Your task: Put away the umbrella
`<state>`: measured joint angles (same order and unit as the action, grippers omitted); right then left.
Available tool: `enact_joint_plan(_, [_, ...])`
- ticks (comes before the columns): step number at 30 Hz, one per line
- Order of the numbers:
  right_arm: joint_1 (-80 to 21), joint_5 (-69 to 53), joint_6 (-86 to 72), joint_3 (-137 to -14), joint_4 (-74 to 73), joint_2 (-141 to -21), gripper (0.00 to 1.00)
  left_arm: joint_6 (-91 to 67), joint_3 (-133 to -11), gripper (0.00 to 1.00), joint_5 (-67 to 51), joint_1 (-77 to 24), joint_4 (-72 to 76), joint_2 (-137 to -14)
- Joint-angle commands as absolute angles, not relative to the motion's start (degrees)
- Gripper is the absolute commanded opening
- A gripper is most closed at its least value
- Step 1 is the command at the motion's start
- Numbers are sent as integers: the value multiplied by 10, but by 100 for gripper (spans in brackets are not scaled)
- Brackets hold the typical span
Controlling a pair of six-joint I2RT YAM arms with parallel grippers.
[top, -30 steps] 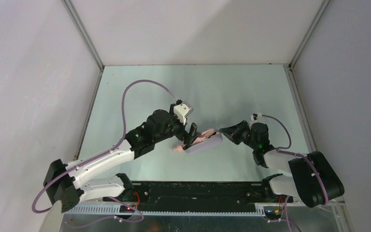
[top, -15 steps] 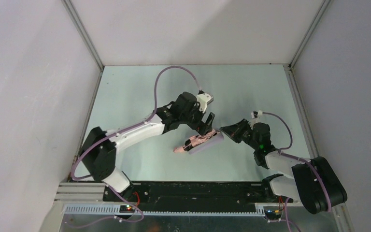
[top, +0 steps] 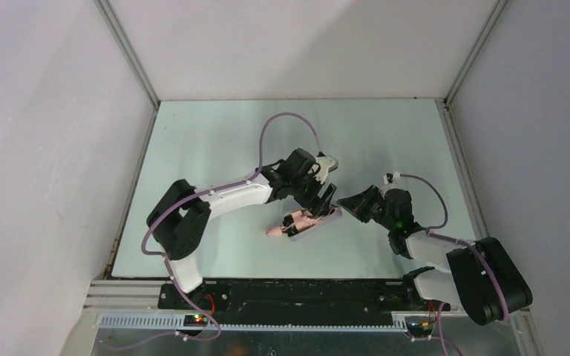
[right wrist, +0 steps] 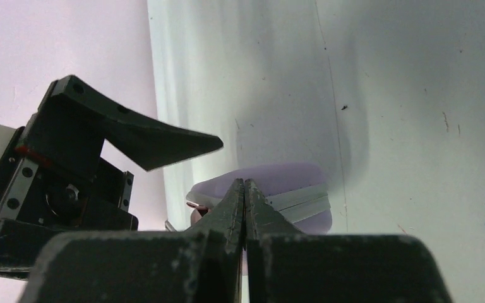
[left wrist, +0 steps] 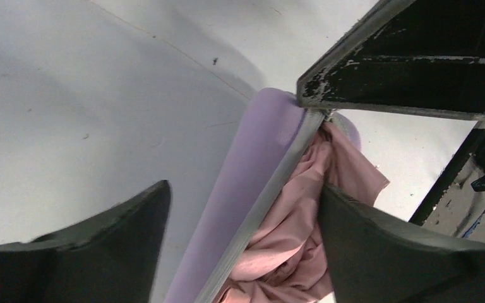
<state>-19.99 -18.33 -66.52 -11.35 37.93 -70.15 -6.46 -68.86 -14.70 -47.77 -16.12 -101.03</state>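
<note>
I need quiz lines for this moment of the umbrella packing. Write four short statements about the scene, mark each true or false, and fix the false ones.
1. The left gripper is open, with one finger on either side of the case rim. True.
2. The right gripper is wide open. False: its fingertips are pressed together, at the end of the case.
3. Pink umbrella fabric is bunched along the case's grey rim. True.
4. The case lies against the back wall. False: it lies near the middle of the table, between the two grippers.
</note>
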Motion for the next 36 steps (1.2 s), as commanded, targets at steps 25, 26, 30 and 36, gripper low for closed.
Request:
enact_joint_plan(25, [-249, -146, -682, -167, 295, -615, 0, -83, -716, 54, -114, -498, -203, -1101])
enact_joint_plan(26, [-244, -142, -673, -163, 290, -615, 0, -88, -714, 57, -121, -489, -200, -1079])
enact_joint_plan(30, [-230, -142, -656, -157, 292, -630, 0, -115, -710, 68, -163, -468, -193, -1023])
enact_joint_plan(36, [-222, -145, -643, -158, 301, -662, 0, -143, -688, 76, -250, -451, -162, -956])
